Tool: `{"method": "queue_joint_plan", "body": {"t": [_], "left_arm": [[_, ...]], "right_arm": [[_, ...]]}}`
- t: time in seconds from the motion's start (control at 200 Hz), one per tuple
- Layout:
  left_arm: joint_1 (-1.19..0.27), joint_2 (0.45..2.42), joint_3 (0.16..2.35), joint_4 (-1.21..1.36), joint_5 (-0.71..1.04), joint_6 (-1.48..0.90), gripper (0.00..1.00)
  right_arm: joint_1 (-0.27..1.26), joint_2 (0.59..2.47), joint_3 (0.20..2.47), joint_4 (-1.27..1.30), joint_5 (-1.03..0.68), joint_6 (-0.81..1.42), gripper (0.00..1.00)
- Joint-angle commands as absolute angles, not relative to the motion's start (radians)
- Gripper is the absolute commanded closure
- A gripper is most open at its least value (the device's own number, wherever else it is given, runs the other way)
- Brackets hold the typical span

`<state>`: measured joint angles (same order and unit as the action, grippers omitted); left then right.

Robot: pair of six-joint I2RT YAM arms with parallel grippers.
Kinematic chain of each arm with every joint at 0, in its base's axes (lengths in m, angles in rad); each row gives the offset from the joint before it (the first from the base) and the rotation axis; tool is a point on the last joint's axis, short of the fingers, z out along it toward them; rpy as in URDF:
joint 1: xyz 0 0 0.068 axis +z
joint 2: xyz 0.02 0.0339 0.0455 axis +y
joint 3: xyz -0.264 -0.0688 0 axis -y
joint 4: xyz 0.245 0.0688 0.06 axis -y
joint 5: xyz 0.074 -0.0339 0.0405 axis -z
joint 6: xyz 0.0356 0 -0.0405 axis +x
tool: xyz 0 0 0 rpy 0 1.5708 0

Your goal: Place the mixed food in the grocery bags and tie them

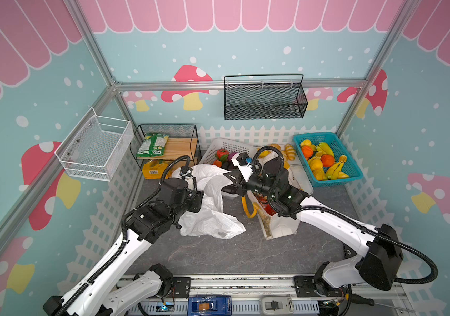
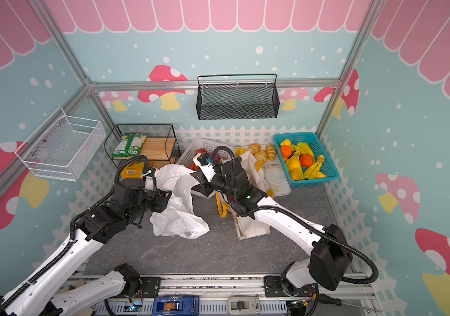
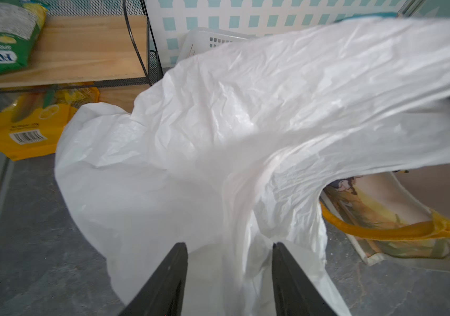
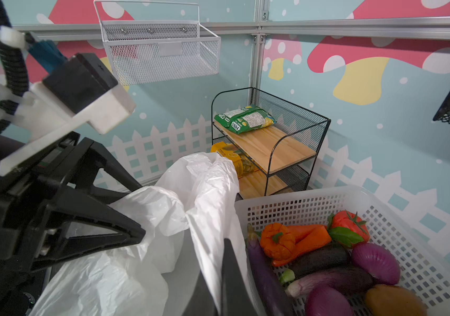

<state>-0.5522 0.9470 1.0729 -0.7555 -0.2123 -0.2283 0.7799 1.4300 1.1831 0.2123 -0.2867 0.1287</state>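
Grey tabletop [image 1: 232,254] with white plastic bag [image 1: 210,221], cream tote [image 1: 284,229], wire rack [image 1: 166,131], white basket [image 1: 229,145], teal basket [image 1: 351,162].

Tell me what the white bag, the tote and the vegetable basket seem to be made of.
The white bag: thin plastic film, semi-gloss; it crinkles and lets light through. The tote: probably woven fabric, matt, printed; soft folds, limp yellow strap. The vegetable basket: moulded rigid plastic, smooth white, with a regular grid of holes.

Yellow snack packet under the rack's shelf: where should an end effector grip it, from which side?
Likely the barcode end of the yellow snack packet, approached low from the open front of the wire rack: that end pokes out; the wooden shelf covers it from above.
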Motion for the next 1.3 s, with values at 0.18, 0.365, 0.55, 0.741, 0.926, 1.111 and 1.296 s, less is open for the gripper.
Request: {"method": "queue_joint_plan", "body": {"t": [0.18,0.365,0.55,0.741,0.926,1.111,1.296], "left_arm": [[-0.557,1.015,1.152,-0.819,-0.308,-0.236,0.28],[-0.559,1.073,1.187,-0.82,-0.259,-0.303,0.28],[-0.563,1.087,1.186,-0.83,-0.236,-0.319,0.41],[-0.523,1.041,1.203,-0.915,-0.136,-0.233,0.69],[-0.38,1.023,1.225,-0.88,0.295,-0.233,0.88],[-0.351,1.041,1.224,-0.78,0.435,-0.343,1.0],[-0.271,1.0,1.126,-0.606,0.471,-0.56,1.0]], "right_arm": [[0.809,1.42,1.213,0.193,-0.303,0.153,1.0],[0.831,1.413,1.197,0.213,-0.266,0.163,1.0],[0.833,1.398,1.183,0.2,-0.179,0.136,1.0],[0.831,1.343,1.178,0.103,0.087,-0.023,1.0],[0.831,1.332,1.176,0.095,0.102,-0.17,0.98],[0.831,1.358,1.227,0.04,0.166,-0.198,0.72],[0.831,1.281,1.16,0.04,0.039,-0.127,0.36]]}}
